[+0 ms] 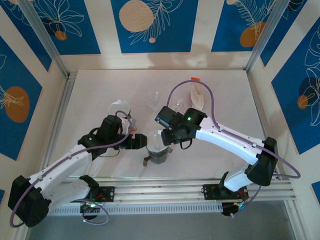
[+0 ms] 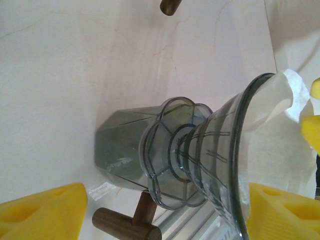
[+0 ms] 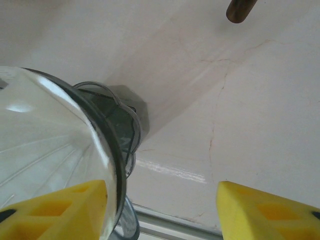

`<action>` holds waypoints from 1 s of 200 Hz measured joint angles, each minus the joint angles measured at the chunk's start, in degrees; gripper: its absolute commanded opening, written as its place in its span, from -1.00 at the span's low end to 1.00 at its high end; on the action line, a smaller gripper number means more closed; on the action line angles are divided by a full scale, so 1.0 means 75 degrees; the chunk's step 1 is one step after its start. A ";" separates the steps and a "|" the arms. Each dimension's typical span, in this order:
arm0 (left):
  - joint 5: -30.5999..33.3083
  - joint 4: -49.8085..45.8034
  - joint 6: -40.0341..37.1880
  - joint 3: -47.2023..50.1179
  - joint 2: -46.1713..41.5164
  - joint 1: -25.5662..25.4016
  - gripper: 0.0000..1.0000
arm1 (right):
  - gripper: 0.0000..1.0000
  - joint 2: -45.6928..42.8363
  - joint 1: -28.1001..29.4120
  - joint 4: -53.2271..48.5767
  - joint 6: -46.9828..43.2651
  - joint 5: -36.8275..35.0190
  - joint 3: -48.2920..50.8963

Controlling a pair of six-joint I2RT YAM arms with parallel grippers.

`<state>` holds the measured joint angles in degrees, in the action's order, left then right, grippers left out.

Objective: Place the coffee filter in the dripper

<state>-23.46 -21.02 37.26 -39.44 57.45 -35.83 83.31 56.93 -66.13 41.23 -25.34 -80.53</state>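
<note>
A clear glass (image 1: 155, 98) is sitting toward the back of the pale table (image 1: 100, 90), and another clear cup (image 1: 120, 107) is sitting to its left. Blue panels (image 1: 155, 25) with orange circles are lining the walls behind metal posts (image 1: 44, 37).

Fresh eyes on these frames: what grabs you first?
The left end effector and right end effector, yellow fingers spread, meet at the smoky grey transparent plastic dripper at the near centre of the pale table. The white paper coffee filter already sits in it, poking past the rim. Behind, blue floral wall panels ring the scene.
</note>
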 measured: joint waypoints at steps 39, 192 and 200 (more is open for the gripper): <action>0.0020 -0.0157 0.0044 -0.0204 -0.0108 0.0000 0.83 | 0.27 -0.0495 0.0000 0.0117 0.0000 -0.0006 0.0000; 0.0303 -0.1105 0.0006 0.0367 -0.1603 -0.0012 0.63 | 0.19 -0.2675 0.0152 0.0871 0.0603 -0.0076 0.2445; 0.0318 -0.1142 -0.0015 0.0580 -0.1603 -0.0012 0.62 | 0.19 -0.2716 0.0152 0.0933 0.0682 -0.0076 0.2699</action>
<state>-21.08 -29.58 37.15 -35.09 45.43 -35.92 62.94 58.06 -59.13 46.35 -25.91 -60.29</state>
